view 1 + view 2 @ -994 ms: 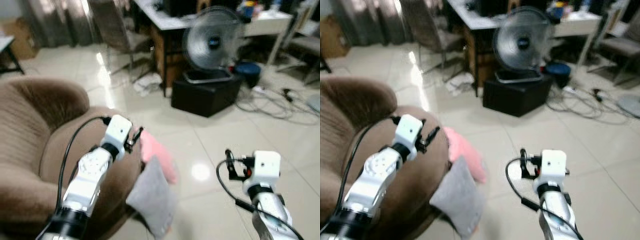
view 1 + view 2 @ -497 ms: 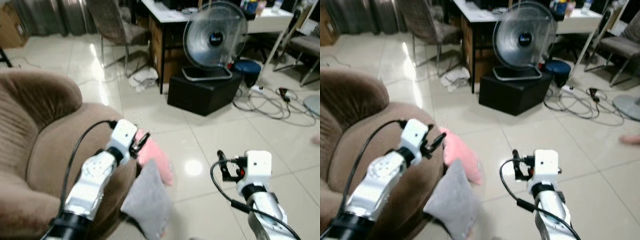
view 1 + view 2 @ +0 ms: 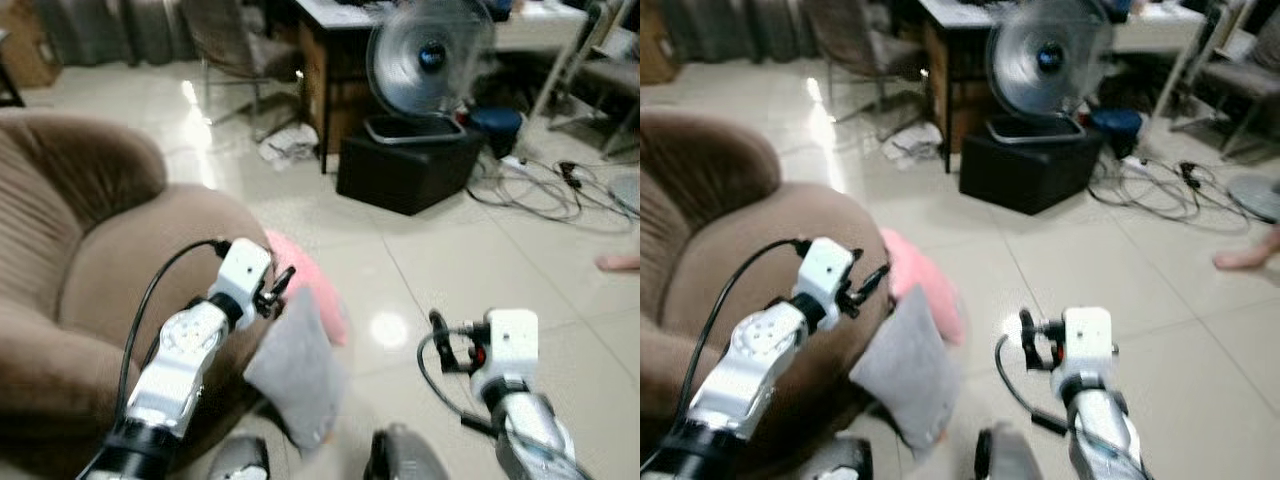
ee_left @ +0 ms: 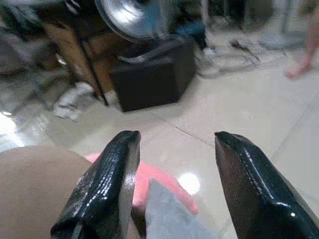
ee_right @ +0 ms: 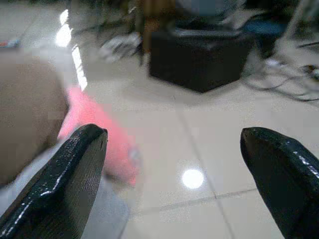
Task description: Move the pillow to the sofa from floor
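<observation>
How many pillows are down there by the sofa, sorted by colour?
Pink pillow: 1
Grey pillow: 1
Total: 2 pillows, both on the floor against the brown sofa, near the open left gripper.

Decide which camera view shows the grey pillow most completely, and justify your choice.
The left eye view: the grey pillow appears whole, leaning against the sofa in front of the pink pillow. The right eye view shows it similarly but blurrier. The left wrist view catches its top corner; the right wrist view only a blurred edge.
</observation>
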